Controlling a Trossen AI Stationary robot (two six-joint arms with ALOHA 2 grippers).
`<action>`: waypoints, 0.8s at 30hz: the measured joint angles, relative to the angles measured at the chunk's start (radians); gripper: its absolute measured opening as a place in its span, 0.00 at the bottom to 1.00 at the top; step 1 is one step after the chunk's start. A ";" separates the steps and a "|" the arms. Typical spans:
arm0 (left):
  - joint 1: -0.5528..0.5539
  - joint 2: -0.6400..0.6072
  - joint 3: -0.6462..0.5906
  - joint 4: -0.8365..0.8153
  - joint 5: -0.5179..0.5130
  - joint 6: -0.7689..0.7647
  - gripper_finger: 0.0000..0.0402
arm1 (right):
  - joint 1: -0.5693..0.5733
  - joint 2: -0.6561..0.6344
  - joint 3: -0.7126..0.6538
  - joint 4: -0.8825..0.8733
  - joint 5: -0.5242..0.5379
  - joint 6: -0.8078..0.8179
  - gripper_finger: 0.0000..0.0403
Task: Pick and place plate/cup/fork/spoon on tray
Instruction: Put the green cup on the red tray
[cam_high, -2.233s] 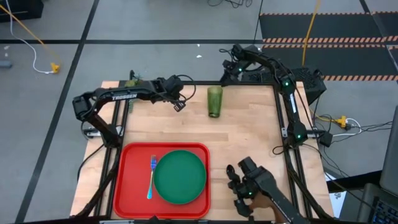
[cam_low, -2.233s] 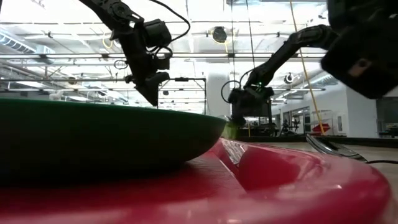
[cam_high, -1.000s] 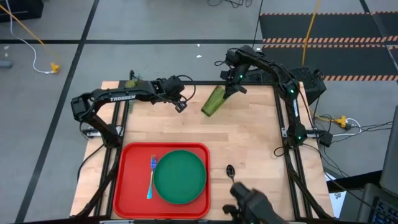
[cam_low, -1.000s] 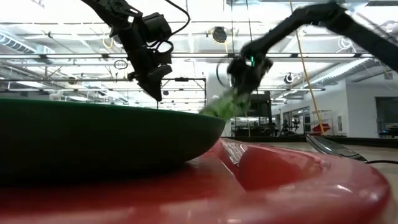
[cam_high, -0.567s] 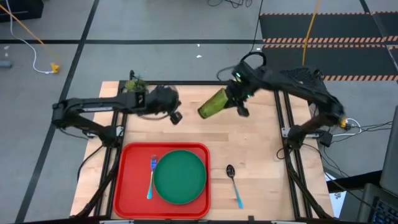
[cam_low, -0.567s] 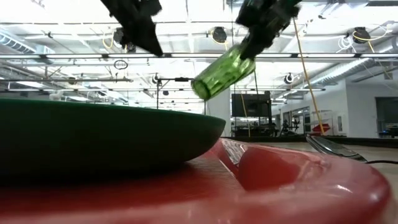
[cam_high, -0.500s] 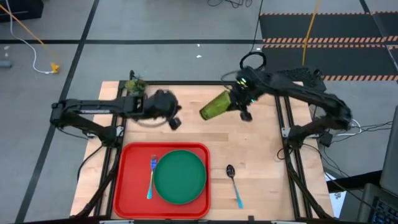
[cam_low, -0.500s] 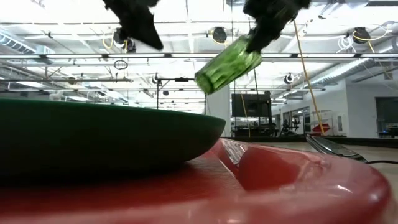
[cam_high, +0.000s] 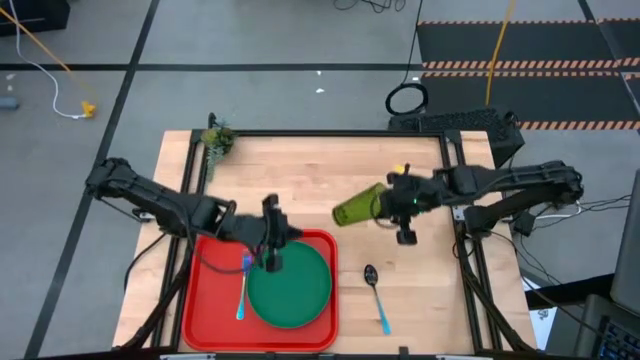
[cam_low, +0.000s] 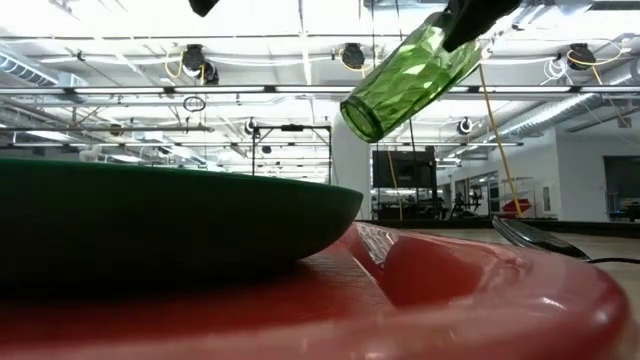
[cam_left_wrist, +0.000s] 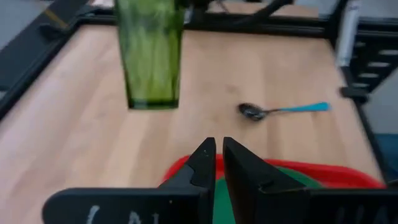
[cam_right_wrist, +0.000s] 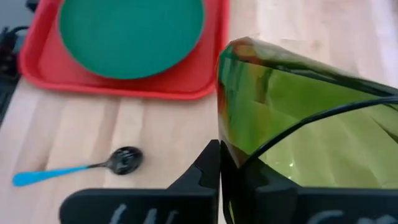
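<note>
Above the table, your right gripper (cam_high: 398, 203) was clamped on the tilted cup (cam_high: 357, 207); your left gripper (cam_high: 271, 262), jaws nearly together, hung over the plate (cam_high: 295, 290) on the tray (cam_high: 208, 300).

Two slim black jointed arms, left arm (cam_high: 160, 205), right arm (cam_high: 500, 183), black looping cables, small green indicator light, flat tapered black fingers (cam_left_wrist: 202, 165), white wrist lettering.

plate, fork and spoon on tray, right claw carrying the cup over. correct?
Not quite: the spoon lies on the wood beside the tray, per the high view. Plate and fork are on it, and the right claw carries the cup.
</note>
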 joint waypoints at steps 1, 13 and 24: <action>-0.017 0.018 0.001 0.035 -0.003 -0.001 0.09 | 0.023 0.009 0.000 0.004 0.001 0.010 0.00; -0.152 0.234 0.000 0.050 0.059 -0.212 0.09 | 0.163 0.161 0.000 0.062 0.013 0.026 0.00; -0.152 0.383 0.000 -0.086 0.059 -0.383 0.09 | 0.248 0.213 0.000 0.108 0.238 0.024 0.00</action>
